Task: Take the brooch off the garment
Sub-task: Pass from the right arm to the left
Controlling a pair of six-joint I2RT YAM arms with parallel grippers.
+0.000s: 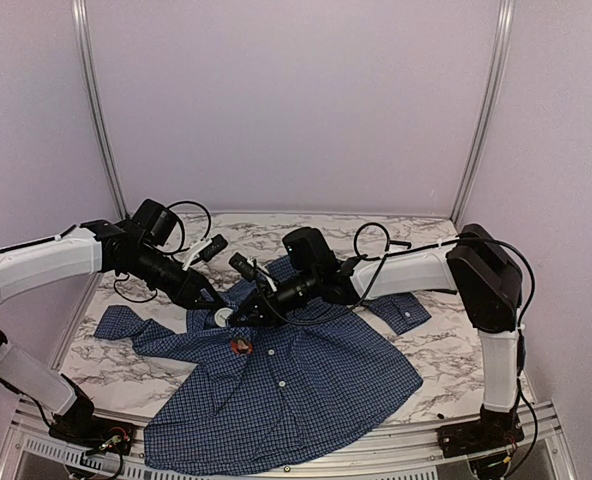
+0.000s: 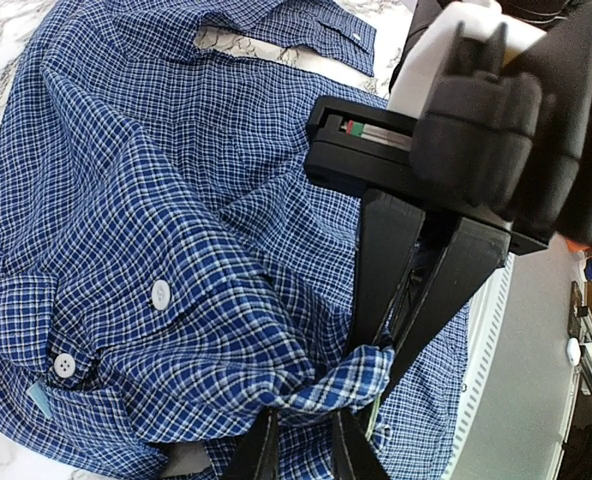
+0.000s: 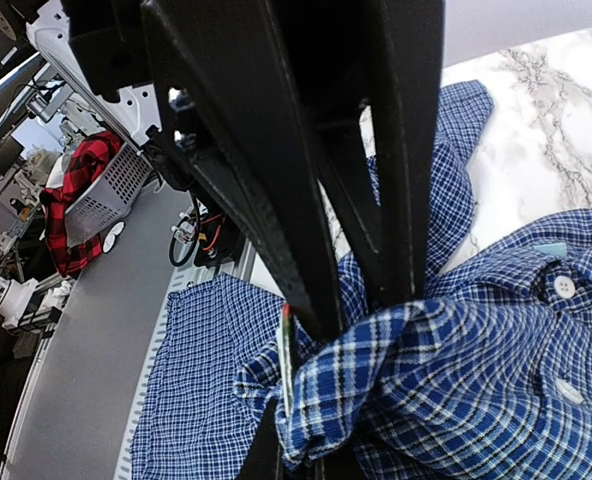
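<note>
Left side: your left gripper (image 2: 304,452) comes in from the left over the white-and-grey marbled table (image 1: 426,340). Its fingers are still part open at a raised fold of the dark blue small-checked shirt (image 1: 306,390), not yet pinching it.

Centre: the small red-orange brooch (image 1: 241,346) sits on the shirt front, on the flat cloth just beside the raised fold. From both fingertips it lies toward the near edge of the table, on your side of the pinch. It is too small to give its long axis, and neither wrist view shows it for certain.

Right side: your right gripper (image 3: 361,300) reaches in from the right, its fingers pressed together on the same bunched fold, opposite the left's.

Judgement: both tips are just beyond the brooch. The right looks marginally nearer, but it's close. Whichever you free must come clear of the cloth and back toward you and down, while the other holds the fold taut.
</note>
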